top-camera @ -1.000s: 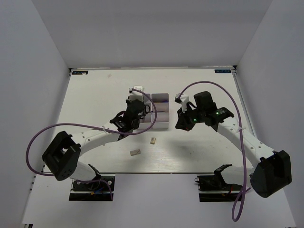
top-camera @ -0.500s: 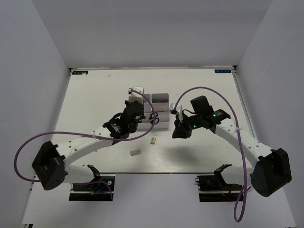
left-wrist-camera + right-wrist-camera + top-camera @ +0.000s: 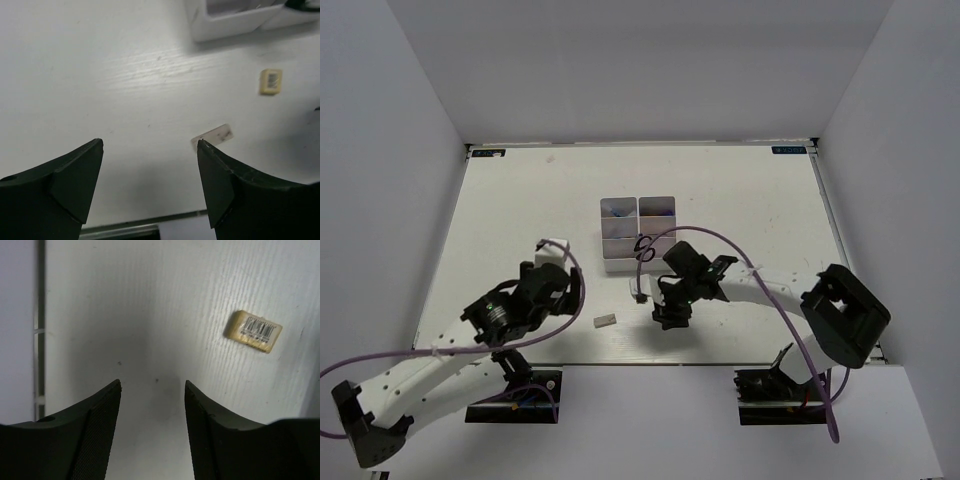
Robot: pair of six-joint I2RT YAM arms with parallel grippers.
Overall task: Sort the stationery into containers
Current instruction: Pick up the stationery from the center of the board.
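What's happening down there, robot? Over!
Left gripper open, empty. Right gripper open, empty, near the eraser. Eraser and flat block on the table, outside the bins. Nothing blocking either.

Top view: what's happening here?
A two-arm robot is sorting stationery into the white bins. Both hands are open and empty. The right hand hovers over the table beside the beige eraser; the left hand hangs near the grey-white flat block. Both items lie loose on the table, outside the bins.
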